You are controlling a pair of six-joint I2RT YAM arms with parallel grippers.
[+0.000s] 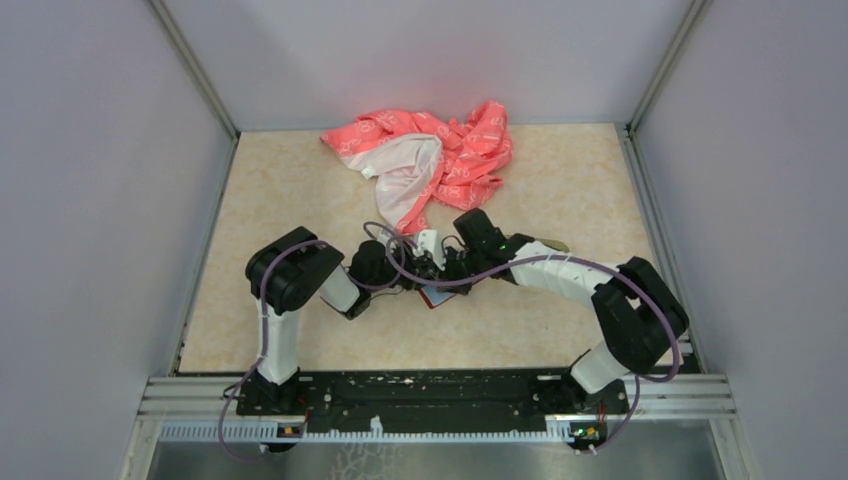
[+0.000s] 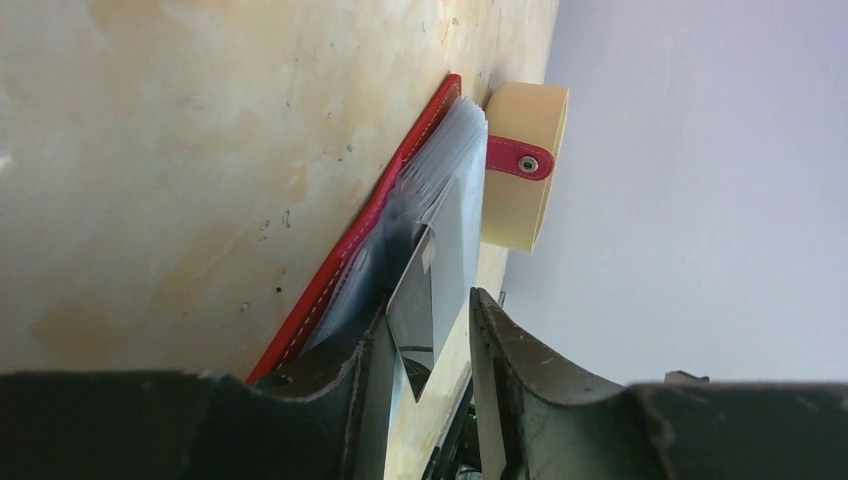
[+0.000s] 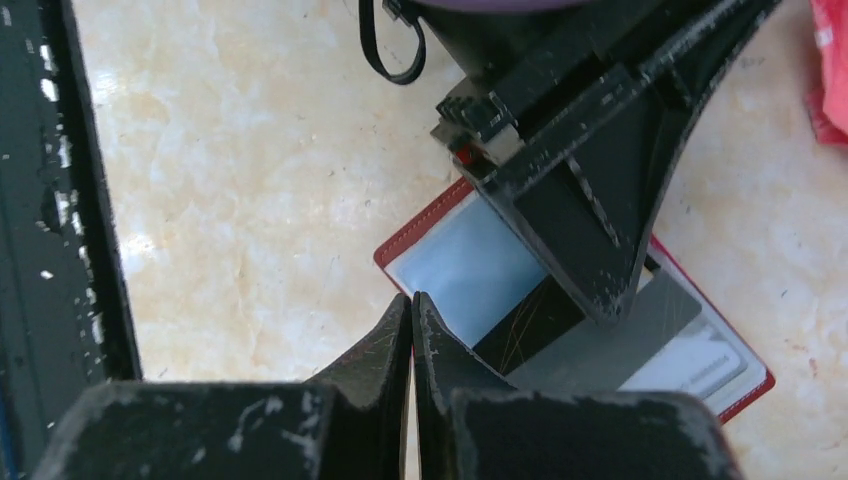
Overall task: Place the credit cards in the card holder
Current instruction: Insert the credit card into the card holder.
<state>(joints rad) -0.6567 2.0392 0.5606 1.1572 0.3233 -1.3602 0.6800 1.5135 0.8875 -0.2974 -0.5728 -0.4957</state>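
The right gripper point(image 3: 411, 308), nearest the arm bases, has its fingers pressed together on nothing, at the near edge of the card holder point(image 3: 450, 262). The holder lies open on the table point(image 1: 560, 180), with a black credit card point(image 3: 525, 332) and a grey one in its clear pockets. The left gripper point(image 2: 432, 305) stands above the holder, jaws apart around a card's edge. Only the left wrist view shows the holder's snap strap point(image 2: 520, 160) against a beige roll point(image 2: 520, 215). No print is readable. Beyond the holder lies a pink-and-white cloth point(image 1: 430, 160).
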